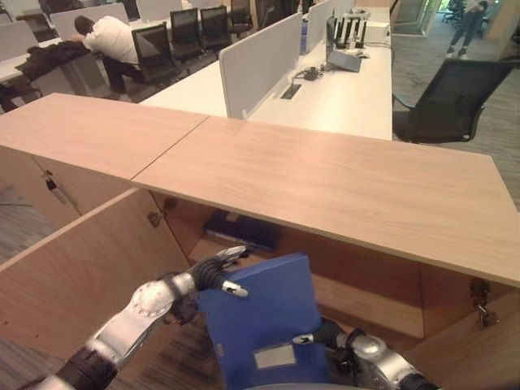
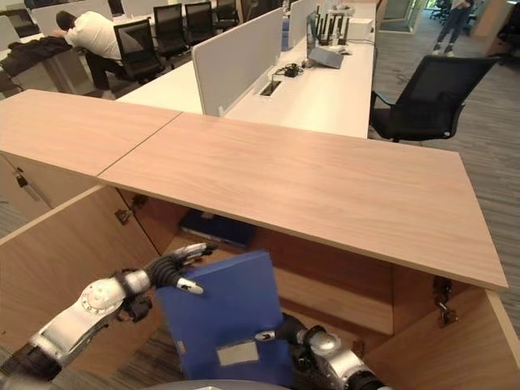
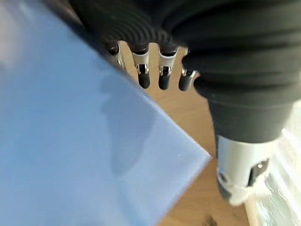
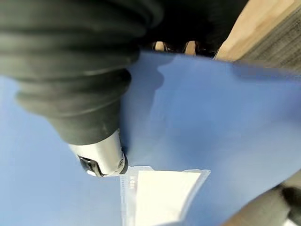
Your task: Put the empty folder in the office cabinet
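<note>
Left eye view: the blue folder (image 1: 262, 325) stands at 6 o'clock before the open office cabinet (image 1: 341, 268), only the right hand gripping it, by its right edge; left hand (image 1: 213, 273) is open at its upper corner. Right wrist view: thumb presses the cover beside a white label (image 4: 162, 193).

Open-plan office. Long white desks (image 1: 341, 97) w/ grey divider screens (image 1: 260, 61), black swivel chairs (image 1: 443, 97), grey carpet (image 1: 479, 122). A person (image 1: 110, 36) sat bent over a far desk. Low wood-laminate cabinet (image 1: 325, 187) ran across the foreground, doors open.
</note>
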Available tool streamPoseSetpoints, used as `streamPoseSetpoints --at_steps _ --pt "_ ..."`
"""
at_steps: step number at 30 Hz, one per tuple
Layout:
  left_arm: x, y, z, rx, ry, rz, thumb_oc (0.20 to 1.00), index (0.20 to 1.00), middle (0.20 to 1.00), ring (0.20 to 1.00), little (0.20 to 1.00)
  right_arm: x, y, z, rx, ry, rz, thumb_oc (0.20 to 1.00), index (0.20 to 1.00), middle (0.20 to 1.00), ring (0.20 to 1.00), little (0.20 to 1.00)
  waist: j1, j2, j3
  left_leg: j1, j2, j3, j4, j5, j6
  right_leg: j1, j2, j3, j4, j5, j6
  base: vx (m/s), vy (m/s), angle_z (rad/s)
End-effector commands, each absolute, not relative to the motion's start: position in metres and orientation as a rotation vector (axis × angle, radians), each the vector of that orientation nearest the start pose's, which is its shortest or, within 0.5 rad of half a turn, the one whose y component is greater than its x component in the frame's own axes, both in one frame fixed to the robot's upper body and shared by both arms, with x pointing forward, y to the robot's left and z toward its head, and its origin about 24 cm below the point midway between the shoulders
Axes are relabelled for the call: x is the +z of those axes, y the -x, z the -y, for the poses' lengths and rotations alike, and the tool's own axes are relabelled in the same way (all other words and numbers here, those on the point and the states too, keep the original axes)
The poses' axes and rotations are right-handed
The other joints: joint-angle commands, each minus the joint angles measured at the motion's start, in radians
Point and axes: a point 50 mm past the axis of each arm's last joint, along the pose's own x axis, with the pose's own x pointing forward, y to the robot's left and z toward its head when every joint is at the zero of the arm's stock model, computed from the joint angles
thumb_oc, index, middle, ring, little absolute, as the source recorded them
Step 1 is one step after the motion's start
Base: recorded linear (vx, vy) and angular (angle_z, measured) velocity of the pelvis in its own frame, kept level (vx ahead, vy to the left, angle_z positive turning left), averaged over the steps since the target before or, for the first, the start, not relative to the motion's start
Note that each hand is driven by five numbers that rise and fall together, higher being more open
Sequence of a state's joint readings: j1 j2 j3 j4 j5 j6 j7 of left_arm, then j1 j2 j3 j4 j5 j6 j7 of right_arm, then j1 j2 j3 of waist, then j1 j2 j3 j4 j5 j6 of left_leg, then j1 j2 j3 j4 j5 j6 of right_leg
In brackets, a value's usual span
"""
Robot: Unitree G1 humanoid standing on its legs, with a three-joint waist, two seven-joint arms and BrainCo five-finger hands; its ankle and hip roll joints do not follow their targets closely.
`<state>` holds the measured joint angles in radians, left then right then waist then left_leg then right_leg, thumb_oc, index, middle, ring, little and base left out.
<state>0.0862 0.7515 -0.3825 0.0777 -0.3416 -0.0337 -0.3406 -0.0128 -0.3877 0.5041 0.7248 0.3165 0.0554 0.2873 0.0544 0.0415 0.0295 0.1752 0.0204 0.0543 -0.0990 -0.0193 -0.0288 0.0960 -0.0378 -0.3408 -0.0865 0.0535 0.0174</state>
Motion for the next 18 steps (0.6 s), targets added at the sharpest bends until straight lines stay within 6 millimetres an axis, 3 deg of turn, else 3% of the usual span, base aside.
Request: streamPoseSetpoints --at_steps 1,4,5,6,7,10,12,18 --pt "-0.004 -0.206 -0.227 -0.564 -0.352 -0.439 1.0 1.0 1.0 1.0 1.0 -0.109 -0.183 0.171 0.51 0.125 -0.849 0.2 0.2 0.2 0.2 0.2 0.001 -0.073 0.028 -0.09 -0.006 0.03 0.012 0.0 -0.014 0.076 -0.066 0.041 -0.001 -0.068 0.105 0.0 0.0 0.0" --pt "-0.031 -0.194 -0.245 -0.434 -0.382 -0.56 1.0 1.0 1.0 1.0 1.0 -0.11 -0.18 0.187 0.432 0.113 -0.865 0.2 0.2 0.2 0.2 0.2 0.001 -0.074 0.039 -0.098 -0.009 0.025 0.012 -0.002 -0.009 0.07 -0.067 0.043 -0.001 -0.071 0.106 0.0 0.016 0.04" --pt "-0.057 -0.182 -0.254 -0.345 -0.393 -0.672 1.0 1.0 1.0 1.0 1.0 -0.113 -0.176 0.191 0.379 0.075 -0.886 0.2 0.2 0.2 0.2 0.2 0.001 -0.076 0.038 -0.104 -0.012 0.025 0.012 -0.003 -0.006 0.067 -0.069 0.044 -0.001 -0.072 0.107 0.0 0.028 0.07" --pt "-0.057 -0.182 -0.254 -0.346 -0.393 -0.671 1.0 1.0 1.0 1.0 1.0 -0.113 -0.176 0.192 0.379 0.076 -0.885 0.2 0.2 0.2 0.2 0.2 0.0 -0.075 0.036 -0.109 -0.013 0.024 0.012 0.001 -0.005 0.062 -0.069 0.043 -0.001 -0.069 0.107 0.0 0.051 0.02" --pt "-0.086 -0.164 -0.257 -0.255 -0.348 -0.807 1.0 1.0 1.0 1.0 1.0 -0.117 -0.174 0.192 0.335 0.035 -0.903 0.2 0.2 0.2 0.2 0.2 0.0 -0.075 0.033 -0.111 -0.017 0.025 0.012 -0.002 -0.001 0.059 -0.072 0.044 -0.001 -0.068 0.108 0.0 0.046 0.0" --pt "-0.134 -0.126 -0.252 -0.086 -0.201 -1.062 1.0 1.0 1.0 1.0 1.0 -0.121 -0.174 0.186 0.288 -0.02 -0.917 0.2 0.2 0.2 0.2 0.2 -0.008 -0.072 0.031 -0.109 -0.022 0.03 0.012 -0.005 0.005 0.056 -0.076 0.054 -0.001 -0.065 0.108 0.01 0.064 -0.03" --pt "-0.15 -0.106 -0.249 -0.004 -0.148 -1.182 1.0 1.0 1.0 1.0 1.0 -0.123 -0.175 0.181 0.276 -0.043 -0.919 0.2 0.2 0.2 0.2 0.2 -0.016 -0.07 0.029 -0.108 -0.028 0.033 0.012 -0.009 0.01 0.053 -0.08 0.063 -0.001 -0.06 0.109 0.01 0.077 -0.05" --pt "-0.163 -0.057 -0.259 0.052 -0.238 -1.406 1.0 1.0 1.0 1.0 1.0 -0.125 -0.181 0.177 0.133 -0.225 -0.899 0.2 0.2 0.2 0.2 0.2 -0.029 -0.057 0.021 -0.11 -0.038 0.053 0.012 -0.018 0.025 0.028 -0.093 0.092 0.014 -0.045 0.119 0.04 0.093 -0.13"
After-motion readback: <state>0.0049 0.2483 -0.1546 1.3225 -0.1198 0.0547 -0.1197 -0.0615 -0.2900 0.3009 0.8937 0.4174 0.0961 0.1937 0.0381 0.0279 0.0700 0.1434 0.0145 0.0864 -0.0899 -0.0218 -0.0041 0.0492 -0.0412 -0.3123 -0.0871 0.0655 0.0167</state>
